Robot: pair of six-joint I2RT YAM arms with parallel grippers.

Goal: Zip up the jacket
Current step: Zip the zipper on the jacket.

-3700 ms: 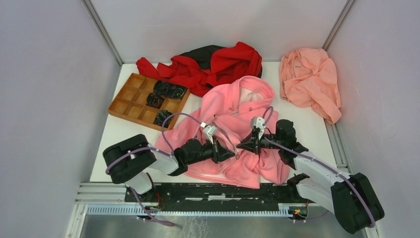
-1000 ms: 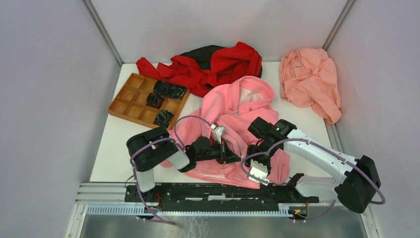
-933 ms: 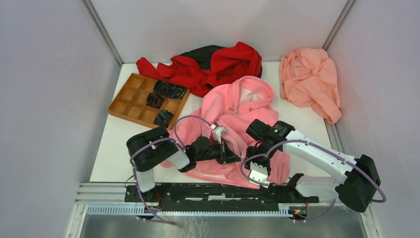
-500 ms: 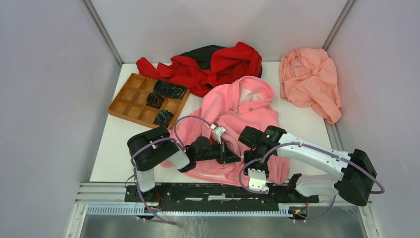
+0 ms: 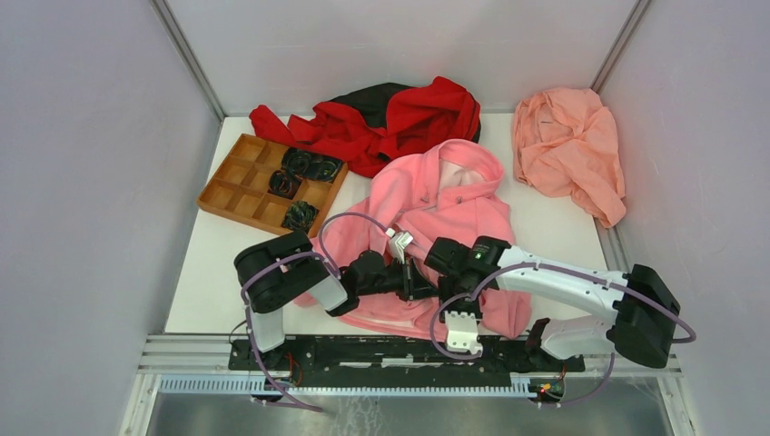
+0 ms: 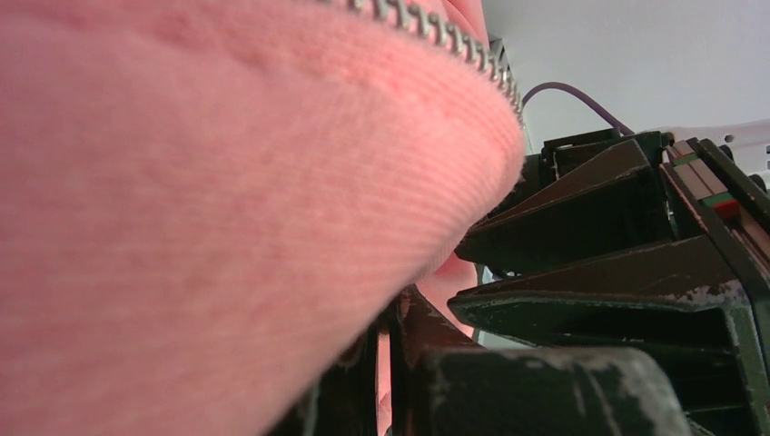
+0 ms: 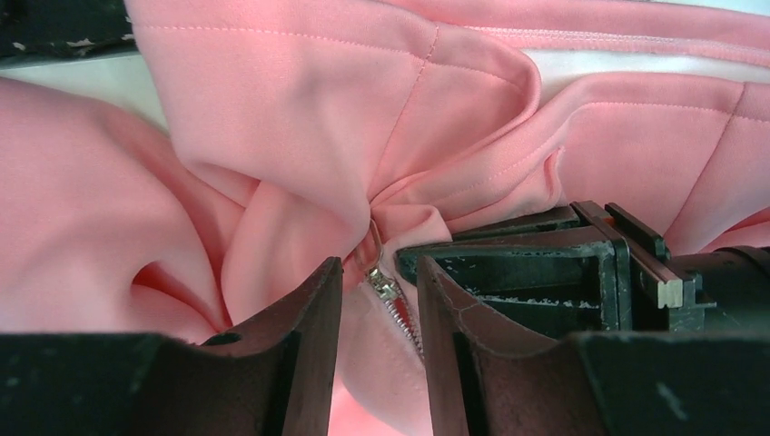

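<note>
Clamping the jacket [image 5: 436, 195] at lower centre of the top view with the left gripper [image 5: 419, 289], shut on fleece; straddling the zipper pull [image 7: 370, 254] with the right gripper [image 7: 372, 277], jaws apart. Seemingly nothing zipped yet.

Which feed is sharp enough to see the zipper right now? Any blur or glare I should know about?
Right wrist view: sharp and evenly lit, zipper pull clear between the dark fingers. Left wrist view: jacket fleece so close it blurs, though zipper teeth read. Top external view: even light, no glare.
</note>
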